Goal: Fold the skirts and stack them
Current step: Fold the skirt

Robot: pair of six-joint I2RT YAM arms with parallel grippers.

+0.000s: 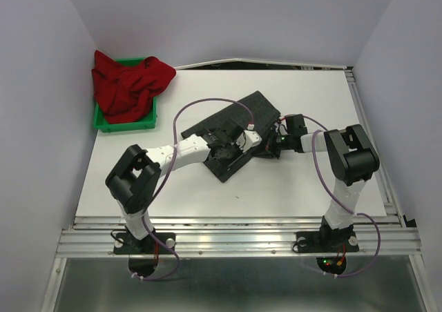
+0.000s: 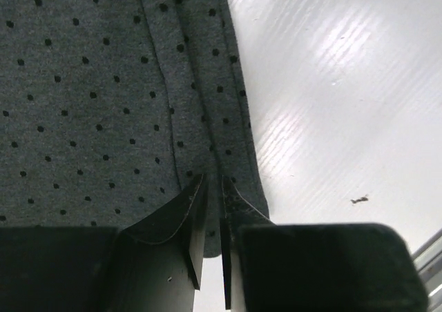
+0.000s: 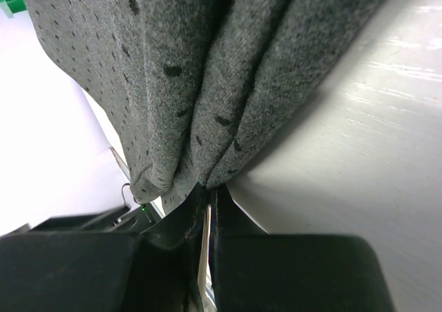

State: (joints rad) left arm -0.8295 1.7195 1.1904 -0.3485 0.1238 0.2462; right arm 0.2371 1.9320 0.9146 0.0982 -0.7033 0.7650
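Matt, seemingly woolly charcoal skirt [image 2: 90, 105]

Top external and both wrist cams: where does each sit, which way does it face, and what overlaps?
Top external: high behind the robot, looking down at the table; both arms show whole, plus the dotted skirt and the red skirt heaped in the green bin.
Left wrist: wrist-mounted, facing down along the left gripper, which hovers slightly open above the skirt.
Right wrist: wrist-mounted, facing along the right gripper, shut on bunched skirt folds.
Shared: all three show the dotted skirt and table.

charcoal skirt [image 1: 259, 108] — dotted, red skirt [image 1: 128, 84]
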